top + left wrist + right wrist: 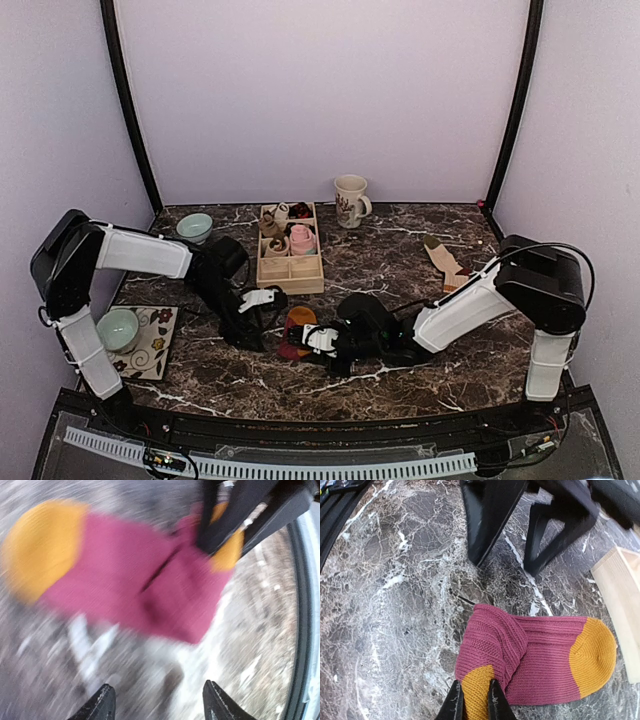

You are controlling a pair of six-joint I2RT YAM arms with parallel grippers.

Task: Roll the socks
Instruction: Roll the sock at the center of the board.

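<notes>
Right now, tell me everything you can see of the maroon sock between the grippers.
The maroon sock is ribbed knit with an orange toe and an orange heel patch. It lies on the marble table, folded over itself near the heel. The right gripper has its jaws closed on the orange heel patch. The left gripper stands open just beyond the sock, not touching it.

No text, label, brand, number or sign is legible in any view; the mug (350, 200) at upper centre bears only a blurry dark motif.
</notes>
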